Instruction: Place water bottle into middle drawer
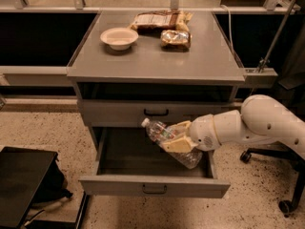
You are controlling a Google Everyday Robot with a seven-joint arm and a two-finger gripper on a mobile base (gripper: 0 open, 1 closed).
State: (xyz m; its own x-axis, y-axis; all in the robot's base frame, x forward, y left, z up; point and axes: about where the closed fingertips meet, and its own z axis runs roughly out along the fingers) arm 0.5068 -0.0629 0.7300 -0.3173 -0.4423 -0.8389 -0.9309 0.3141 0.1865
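The gripper [175, 138] is clamped around the middle of the water bottle [156, 130]. It holds the bottle tilted over the open middle drawer [153, 186], cap raised toward the drawer's back, base low near its right wall. Above the drawer, the upper drawer [119, 112] is closed. A bowl [119, 36] and snack packets [159, 20] sit on the cabinet top [152, 61].

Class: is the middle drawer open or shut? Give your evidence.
Open: the middle drawer is pulled out from the cabinet, its inside showing. The gripper hangs over it, jaws shut on the tilted water bottle.
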